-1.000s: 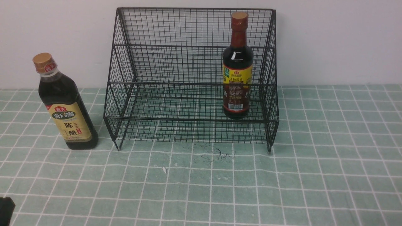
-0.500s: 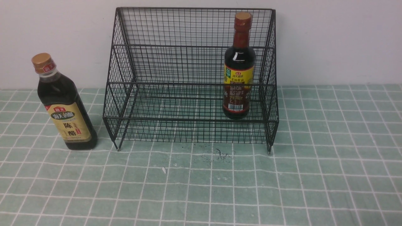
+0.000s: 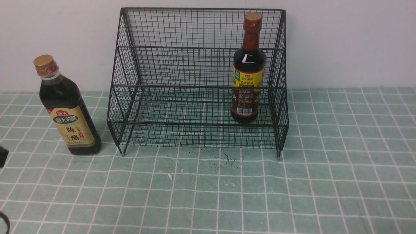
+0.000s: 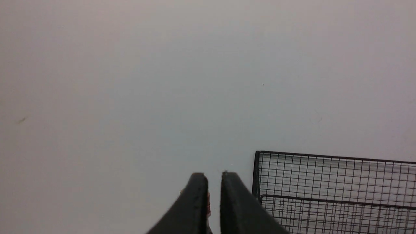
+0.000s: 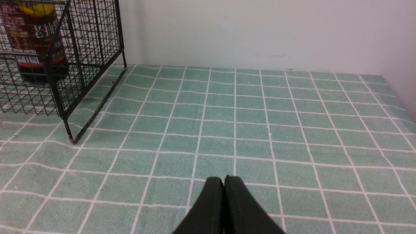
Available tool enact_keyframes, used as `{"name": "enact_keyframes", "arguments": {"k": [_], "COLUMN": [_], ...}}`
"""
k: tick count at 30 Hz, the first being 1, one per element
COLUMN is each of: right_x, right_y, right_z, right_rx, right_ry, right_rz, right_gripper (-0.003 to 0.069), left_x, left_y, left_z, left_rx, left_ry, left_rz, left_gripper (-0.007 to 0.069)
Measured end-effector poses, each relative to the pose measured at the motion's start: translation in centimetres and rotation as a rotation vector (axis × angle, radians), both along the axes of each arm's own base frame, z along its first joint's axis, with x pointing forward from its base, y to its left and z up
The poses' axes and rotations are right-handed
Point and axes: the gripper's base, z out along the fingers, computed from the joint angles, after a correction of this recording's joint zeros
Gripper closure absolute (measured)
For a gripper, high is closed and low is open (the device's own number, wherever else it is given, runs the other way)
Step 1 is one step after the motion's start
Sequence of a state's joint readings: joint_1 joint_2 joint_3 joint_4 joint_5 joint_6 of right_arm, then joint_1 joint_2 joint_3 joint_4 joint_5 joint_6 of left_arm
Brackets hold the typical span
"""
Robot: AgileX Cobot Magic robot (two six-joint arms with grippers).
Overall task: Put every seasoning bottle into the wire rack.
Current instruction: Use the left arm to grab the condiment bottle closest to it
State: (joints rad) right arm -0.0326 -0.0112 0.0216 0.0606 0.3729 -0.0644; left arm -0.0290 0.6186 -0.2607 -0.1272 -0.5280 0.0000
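A green checked tablecloth [image 3: 208,195] covers the table in front of a plain white wall [image 3: 341,42]. The black wire rack [image 3: 182,124] stands at the centre of the front view. The red-brown-capped bottle [image 3: 247,81] stands on the lower tier, right end. The gold-capped bottle [image 3: 68,110] stands on the cloth at frame left, just outside the rack. Left gripper [image 4: 214,177]: fingers nearly together, thin slit, nothing held. Right gripper [image 5: 223,180]: fingers pressed together, empty, over the cloth.

Mock kitchen counter: green grid tablecloth [image 3: 341,182], bare white wall [image 3: 351,42], wire rack [image 3: 195,48].
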Motion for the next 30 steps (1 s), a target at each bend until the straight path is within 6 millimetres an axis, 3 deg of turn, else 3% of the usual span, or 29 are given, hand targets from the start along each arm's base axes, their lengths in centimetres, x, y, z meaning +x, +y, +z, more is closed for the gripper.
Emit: {"name": "enact_keyframes", "arguments": {"k": [5,9,11,13,23,30], "right_x": [0.0,0.0,0.0,0.0,0.0,0.0], "right_y": [0.0,0.0,0.0,0.0,0.0,0.0], "right_z": [0.0,0.0,0.0,0.0,0.0,0.0], "right_rx": [0.0,0.0,0.0,0.0,0.0,0.0], "right_ry": [0.0,0.0,0.0,0.0,0.0,0.0], "right_rz": [0.0,0.0,0.0,0.0,0.0,0.0], "right_gripper": [0.0672,0.0672,0.0672,0.0672,0.0672,0.0672], "left_x": [4.6,8.2,9.0,11.1,17.2,18.9], "left_y": [-0.1,-0.2,-0.2,-0.1,0.8,0.8], "left_z": [1.4,1.2,1.1,1.0,0.5,-1.5], "left_rx": [0.002,0.004,0.003,0.004,0.001,0.003], "left_ry": [0.08,0.158,0.172,0.2,0.226,0.29], "left_rz": [0.0,0.006,0.009,0.029,0.14,0.155], "left_gripper": [0.0384,0.0211,0.0176,0.0104,0.0071,0.0071]}}
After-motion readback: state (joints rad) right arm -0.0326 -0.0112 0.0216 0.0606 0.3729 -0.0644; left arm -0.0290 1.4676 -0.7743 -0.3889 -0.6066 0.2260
